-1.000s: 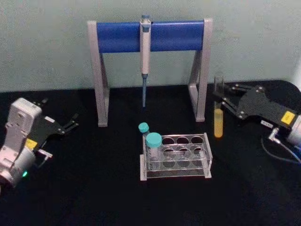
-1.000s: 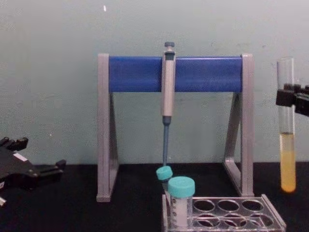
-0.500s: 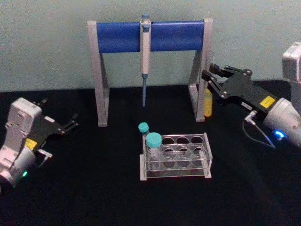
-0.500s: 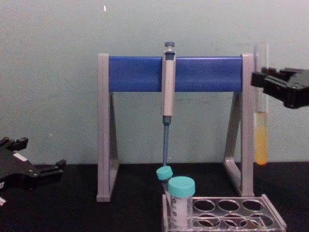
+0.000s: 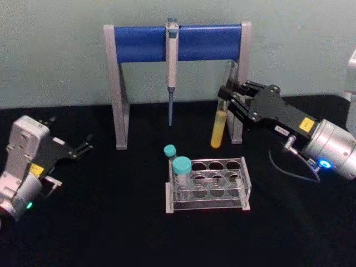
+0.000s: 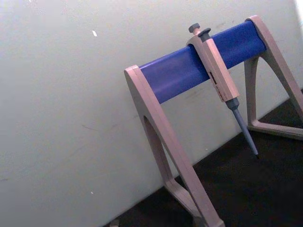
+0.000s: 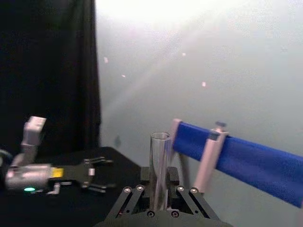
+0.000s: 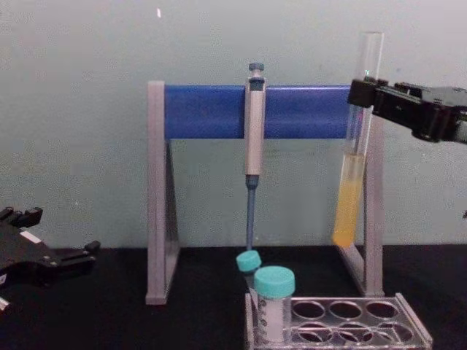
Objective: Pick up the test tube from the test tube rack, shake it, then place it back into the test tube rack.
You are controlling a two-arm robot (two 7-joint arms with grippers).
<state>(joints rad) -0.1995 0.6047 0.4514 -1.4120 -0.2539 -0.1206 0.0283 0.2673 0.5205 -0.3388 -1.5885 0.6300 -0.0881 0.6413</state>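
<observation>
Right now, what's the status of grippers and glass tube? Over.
Right gripper shut on the test tube, tilted, in the air beyond the test tube rack. Left gripper open, parked at left. Pipette stand leg close beside the tube.

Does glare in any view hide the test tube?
Right wrist view: strong glare whitens the top of the wall, yet the test tube held by the right gripper is visible. Chest view: even light, no glare; its yellow liquid shows plainly.

Black linkage fingers [image 5: 240, 88], yellow stickers [image 5: 305, 124], silver-grey wrists [image 5: 334, 147].
</observation>
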